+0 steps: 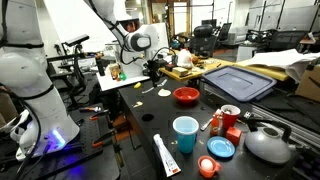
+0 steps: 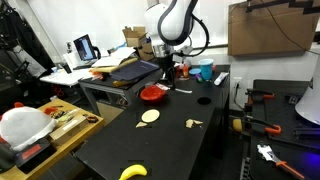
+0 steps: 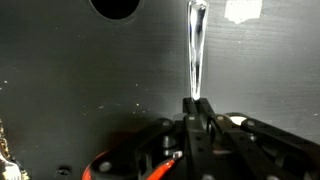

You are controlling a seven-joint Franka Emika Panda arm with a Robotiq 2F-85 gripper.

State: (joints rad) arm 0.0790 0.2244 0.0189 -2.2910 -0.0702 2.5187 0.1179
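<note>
Hovering with jaws nearly together, the tool (image 3: 195, 108) holds a slim pale stick (image 3: 196, 45) above the worktop (image 3: 60, 80).

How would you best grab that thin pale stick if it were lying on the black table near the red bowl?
Probably around its middle, from straight above, with the fingers on either side of its narrow width. The stick is long and slender, and the gripper now holds it above the table.
</note>
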